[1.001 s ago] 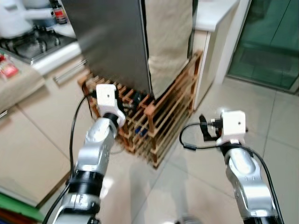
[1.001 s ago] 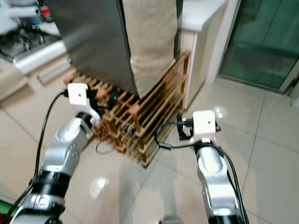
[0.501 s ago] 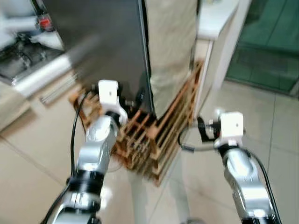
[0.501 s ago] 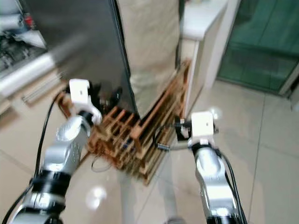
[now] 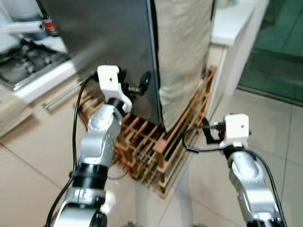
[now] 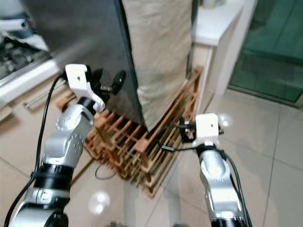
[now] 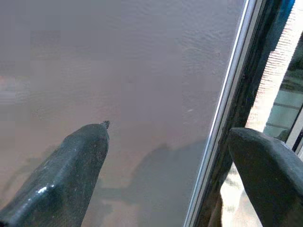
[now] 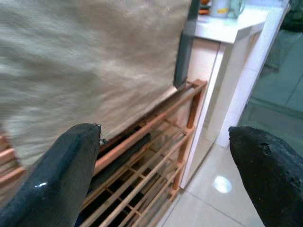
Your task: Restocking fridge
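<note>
The fridge's grey steel door [image 5: 113, 42] stands before me, its side draped in beige cloth [image 5: 182, 47]. My left gripper [image 5: 136, 85] is raised against the lower part of the door, near its right edge. In the left wrist view its fingers [image 7: 71, 175] are open, with the door face [image 7: 118, 61] and the door's edge [image 7: 232, 109] between them. My right gripper [image 5: 207, 132] hangs lower, right of the fridge's corner. It is open and holds nothing, and it faces the cloth [image 8: 85, 61] and the wooden rack [image 8: 156, 156].
A slatted wooden rack [image 5: 156, 151] sits under the fridge on the tiled floor [image 5: 284, 137]. A stove [image 5: 23, 56] and a red-labelled bottle [image 5: 51, 26] are at the left. A white counter [image 5: 234, 21] and a green glass door [image 5: 279, 42] are at the right.
The camera has shifted and come closer to the fridge. My left gripper has risen from rack height to the lower door near its edge. The right gripper stays low.
</note>
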